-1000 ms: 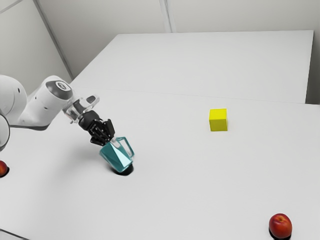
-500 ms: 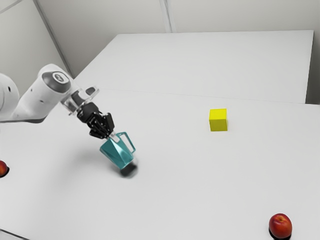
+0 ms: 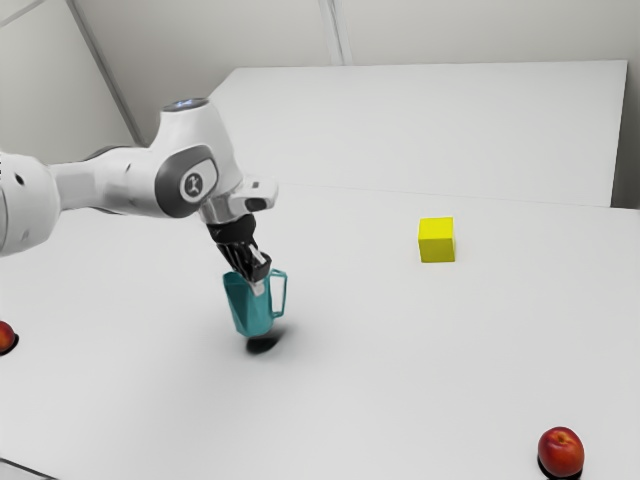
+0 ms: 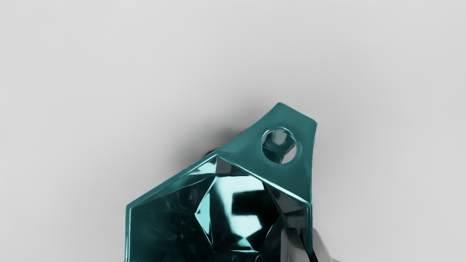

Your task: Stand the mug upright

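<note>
Mug (image 3: 244,302): glossy teal, angular, near upright, perhaps just above the smooth white table (image 3: 400,350)
Gripper (image 3: 258,287): nearly closed, pinching the mug's wall, one finger inside, one outside
Wrist view: faceted hollow, round hole through the handle (image 4: 302,127)
Exterior view: yellow cube (image 3: 436,241), rounded red fruit (image 3: 561,452)

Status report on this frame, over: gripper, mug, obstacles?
Gripper shut on the wall of the mug. Mug mouth up, nearly upright, slight lean. Yellow block off toward the exterior view's right, well apart from the mug.
</note>
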`<state>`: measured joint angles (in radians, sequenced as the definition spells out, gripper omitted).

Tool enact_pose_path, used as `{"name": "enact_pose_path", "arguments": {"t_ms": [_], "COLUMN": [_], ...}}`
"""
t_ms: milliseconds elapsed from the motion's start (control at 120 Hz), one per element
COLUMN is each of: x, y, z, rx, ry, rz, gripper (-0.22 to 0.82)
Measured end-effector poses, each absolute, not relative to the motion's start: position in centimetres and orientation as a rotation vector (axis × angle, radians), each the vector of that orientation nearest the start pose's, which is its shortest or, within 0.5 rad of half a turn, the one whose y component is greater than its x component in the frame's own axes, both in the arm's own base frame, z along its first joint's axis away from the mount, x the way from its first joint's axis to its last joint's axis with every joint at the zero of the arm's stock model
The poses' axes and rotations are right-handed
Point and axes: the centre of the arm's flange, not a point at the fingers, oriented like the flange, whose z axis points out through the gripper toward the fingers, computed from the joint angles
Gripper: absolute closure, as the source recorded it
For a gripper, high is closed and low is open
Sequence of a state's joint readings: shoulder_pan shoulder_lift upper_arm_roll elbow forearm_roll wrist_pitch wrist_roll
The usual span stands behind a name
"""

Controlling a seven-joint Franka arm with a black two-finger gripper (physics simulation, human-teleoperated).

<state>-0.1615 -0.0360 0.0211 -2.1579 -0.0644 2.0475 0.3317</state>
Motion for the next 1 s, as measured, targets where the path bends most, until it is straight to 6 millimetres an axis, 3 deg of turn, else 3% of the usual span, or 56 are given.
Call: {"name": "enact_pose_path", "arguments": {"t_ms": [100, 400, 825, 1000], "x": [51.9, 53.0, 53.6, 53.8], "y": [-8.5, -6.3, -10.6, -10.6], "z": [41.2, 40.2, 36.8, 36.3], "rx": [-3.074, -3.063, -3.06, -3.066], "ry": [0.717, 0.555, 0.574, 0.547], "rz": [0.018, -0.163, -0.253, -0.271], "gripper": [0.79, 0.79, 0.79, 0.79]}}
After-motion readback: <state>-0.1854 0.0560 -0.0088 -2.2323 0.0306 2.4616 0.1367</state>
